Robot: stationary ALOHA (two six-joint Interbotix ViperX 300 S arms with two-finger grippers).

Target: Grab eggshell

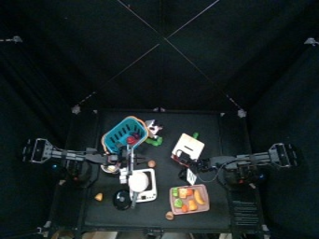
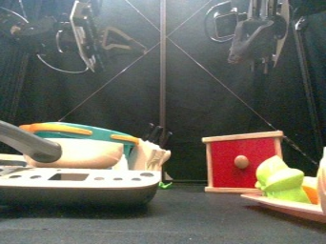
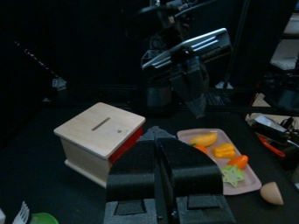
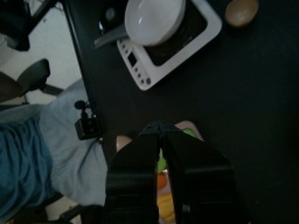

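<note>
The eggshell point(image 1: 171, 216) is a tiny pale beige piece lying on the black table near its front edge, just left of the pink tray point(image 1: 189, 197). It also shows as a rounded beige piece, the eggshell point(image 3: 271, 192), beside the tray point(image 3: 201, 136). My left gripper point(image 3: 158, 145) hovers high with its jaws together and nothing between them. My right gripper point(image 4: 158, 130) also hangs above the table, shut and empty. Both are well clear of the eggshell. The front view does not show it.
A white round dish point(image 1: 140, 182) sits on a white toy stove. A wooden box with a red side point(image 3: 103, 131) stands behind the tray. A blue basket point(image 1: 125, 133) is at back left, a small orange lump point(image 1: 99, 197) at front left. A person's blue sleeve point(image 4: 35, 166) shows past the table edge.
</note>
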